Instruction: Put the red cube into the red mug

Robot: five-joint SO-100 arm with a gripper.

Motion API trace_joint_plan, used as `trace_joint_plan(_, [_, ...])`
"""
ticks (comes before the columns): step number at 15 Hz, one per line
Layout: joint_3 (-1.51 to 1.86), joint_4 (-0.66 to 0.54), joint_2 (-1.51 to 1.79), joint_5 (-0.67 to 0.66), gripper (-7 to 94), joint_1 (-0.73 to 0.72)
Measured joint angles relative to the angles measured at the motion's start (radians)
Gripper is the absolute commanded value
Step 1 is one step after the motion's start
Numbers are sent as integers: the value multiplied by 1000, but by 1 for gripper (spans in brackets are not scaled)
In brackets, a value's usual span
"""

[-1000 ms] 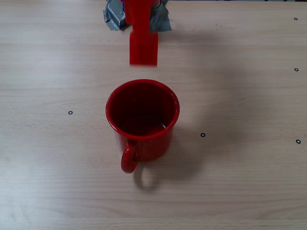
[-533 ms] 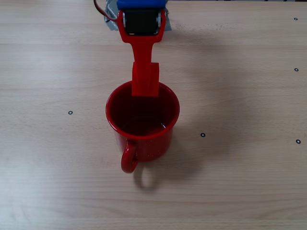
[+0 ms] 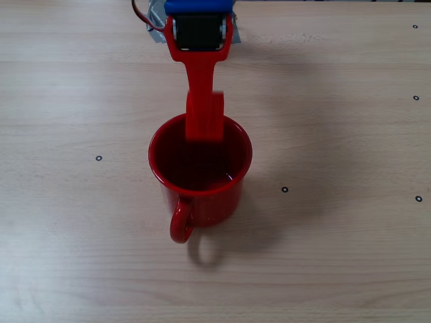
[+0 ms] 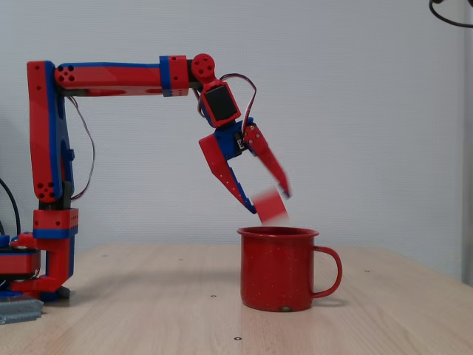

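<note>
The red mug [image 3: 205,205] stands upright on the wooden table with its handle toward the camera; in a fixed view it is the red mug [image 4: 277,270] with its handle to the right. My gripper [image 4: 270,204] hangs just above the mug's far rim, and its fingers are spread. The red cube [image 4: 270,206] is blurred and tilted between the fingertips, a little above the rim. The moving finger [image 4: 272,164] is blurred as well. From above, the gripper [image 3: 204,133] points down over the mug's opening, with the cube [image 3: 217,108] at its tip. The mug's inside looks dark and bare.
A patch of grey tape [image 3: 156,28] lies at the table's far edge beside the arm. The arm's base [image 4: 46,255] stands at the left of the table. Small black dots [image 3: 99,158] mark the tabletop.
The gripper came forward with the cube from behind the mug to over its far rim. Now the moving finger and the cube are blurred, and the jaw is spreading.
</note>
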Motion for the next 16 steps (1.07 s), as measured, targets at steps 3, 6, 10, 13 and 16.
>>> trace_joint_plan(3, [0, 0, 0, 0, 45, 0])
trace_joint_plan(6, [0, 0, 0, 0, 45, 0])
trace_joint_plan(10, [0, -2, 0, -14, 0, 0])
trace_joint_plan(13, [52, -86, 0, -57, 0, 0])
trace_joint_plan(16, [91, -106, 94, -149, 0, 0])
